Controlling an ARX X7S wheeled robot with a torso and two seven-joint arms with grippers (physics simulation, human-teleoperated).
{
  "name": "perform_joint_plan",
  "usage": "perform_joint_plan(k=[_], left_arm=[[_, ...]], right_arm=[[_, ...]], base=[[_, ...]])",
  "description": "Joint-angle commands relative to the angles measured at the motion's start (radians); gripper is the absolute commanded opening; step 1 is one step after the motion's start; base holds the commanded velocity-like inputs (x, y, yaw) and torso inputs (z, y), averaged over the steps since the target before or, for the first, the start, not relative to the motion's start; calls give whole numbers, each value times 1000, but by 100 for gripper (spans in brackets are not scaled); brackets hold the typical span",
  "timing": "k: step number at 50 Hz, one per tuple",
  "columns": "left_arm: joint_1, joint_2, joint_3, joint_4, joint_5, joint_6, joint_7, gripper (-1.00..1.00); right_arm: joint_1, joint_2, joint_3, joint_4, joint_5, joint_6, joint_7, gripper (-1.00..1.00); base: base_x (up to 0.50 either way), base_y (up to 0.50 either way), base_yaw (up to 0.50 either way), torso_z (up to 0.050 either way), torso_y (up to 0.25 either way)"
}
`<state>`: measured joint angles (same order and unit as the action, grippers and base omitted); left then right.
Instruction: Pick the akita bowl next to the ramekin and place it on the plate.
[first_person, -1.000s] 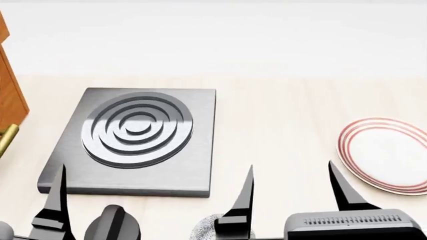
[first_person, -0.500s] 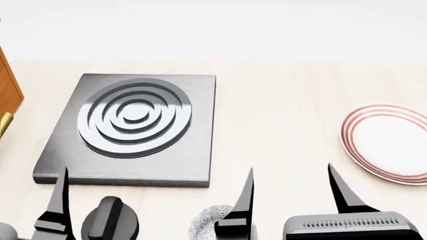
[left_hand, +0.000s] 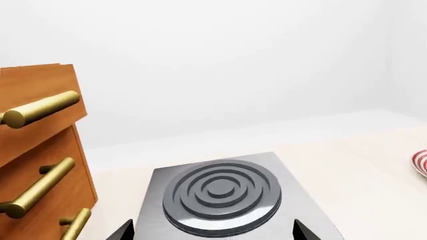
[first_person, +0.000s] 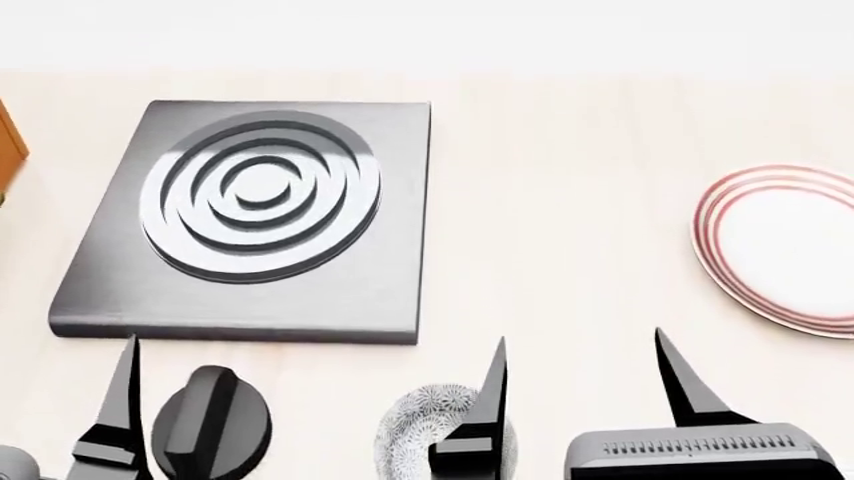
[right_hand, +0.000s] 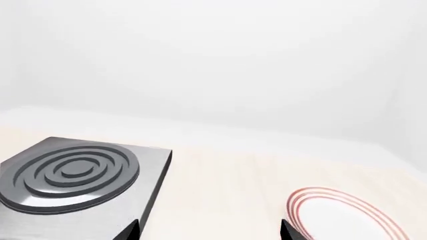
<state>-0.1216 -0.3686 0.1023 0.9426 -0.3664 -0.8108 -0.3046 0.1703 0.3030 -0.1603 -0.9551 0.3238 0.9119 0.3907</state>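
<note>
No readable text, labels, brands, numbers or signs appear on anything

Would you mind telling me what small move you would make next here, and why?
I would probably tilt the head view further down first. Only part of one patterned bowl shows at the bottom edge, behind a finger of the right gripper, and no ramekin is visible, so which bowl to take cannot yet be told. The plate lies empty to the right.
</note>
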Motion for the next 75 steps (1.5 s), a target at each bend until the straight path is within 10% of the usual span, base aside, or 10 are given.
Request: perform_joint_plan(k=[1, 46, 75], left_arm=[[-4, -4, 2, 0, -6, -2, -6, 100], [8, -22, 15, -12, -16, 26, -24, 100], [4, -27, 8, -12, -42, 26, -38, 100]], right_arm=[[8, 4, -2, -2, 8, 8, 7, 100], [-7, 20, -10, 7, 26, -18, 31, 100], [90, -60, 130, -57, 294, 250, 95, 100]], base=[[0, 0, 0, 0, -102], [0, 0, 0, 0, -97], [0, 0, 0, 0, 0]])
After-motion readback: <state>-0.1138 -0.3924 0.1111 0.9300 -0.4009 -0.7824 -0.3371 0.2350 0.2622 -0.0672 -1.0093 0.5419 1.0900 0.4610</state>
